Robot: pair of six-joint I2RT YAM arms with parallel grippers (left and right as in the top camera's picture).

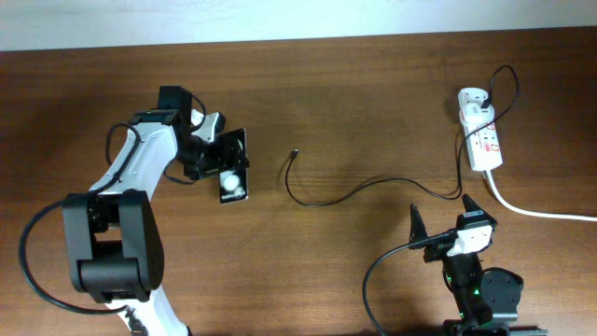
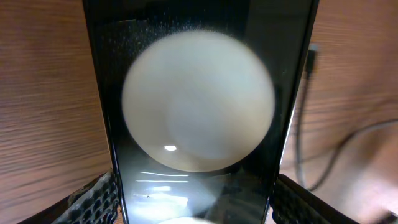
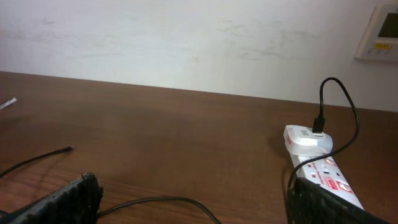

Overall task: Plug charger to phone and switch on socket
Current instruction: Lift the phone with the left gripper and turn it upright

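Observation:
The phone point(image 1: 233, 166) is black with a white round blob, at the table's left. My left gripper point(image 1: 211, 152) is shut on it; in the left wrist view the phone point(image 2: 199, 112) fills the space between the two fingers point(image 2: 196, 202). The charger point(image 1: 350, 191) is a thin black cable running from the adapter across the table, and its plug tip point(image 1: 295, 154) lies free to the right of the phone. The socket point(image 1: 483, 131) is a white strip at the far right. My right gripper point(image 1: 443, 215) is open and empty, near the cable; the socket also shows in the right wrist view point(image 3: 323, 171).
The thick white mains cord point(image 1: 532, 211) runs from the socket off the right edge. The white adapter point(image 3: 308, 138) sits at the socket's far end. A pale wall stands behind the table's back edge point(image 3: 186, 91).

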